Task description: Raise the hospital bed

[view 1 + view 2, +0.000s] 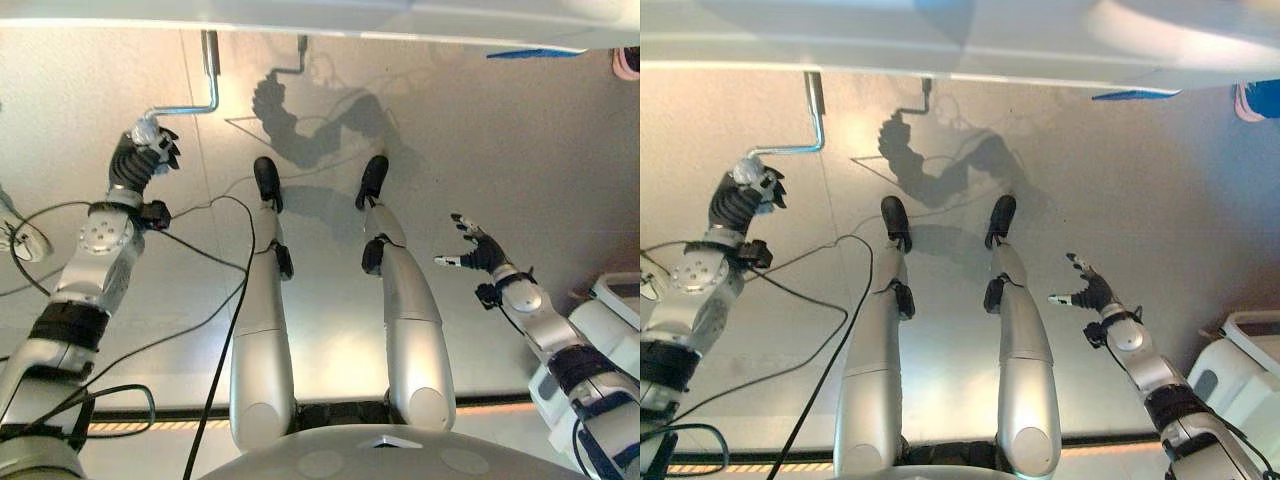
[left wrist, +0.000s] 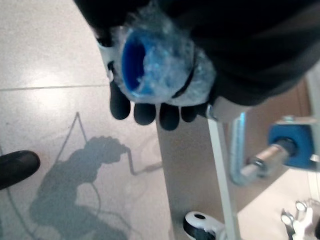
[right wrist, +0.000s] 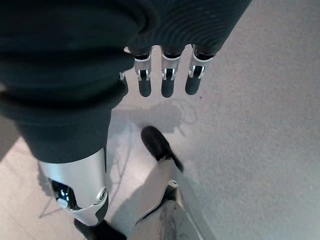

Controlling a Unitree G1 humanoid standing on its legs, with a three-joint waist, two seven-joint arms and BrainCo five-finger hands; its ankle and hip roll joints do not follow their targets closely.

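Observation:
A silver crank [image 1: 197, 100] hangs from the white foot end of the hospital bed [image 1: 330, 18] and bends toward my left side. Its grip [image 2: 160, 65] is blue and wrapped in clear film. My left hand [image 1: 150, 145] is shut on that grip, fingers curled round it, as the left wrist view shows up close. The crank's shaft runs into a blue bracket [image 2: 292, 145] under the bed frame. My right hand [image 1: 475, 250] hovers open over the floor at the right, fingers spread, holding nothing.
A bed castor [image 2: 200, 225] stands on the pale tiled floor under the frame. White equipment [image 1: 620, 300] sits at the right edge. A blue thing [image 1: 535, 52] pokes out from under the bed at the upper right.

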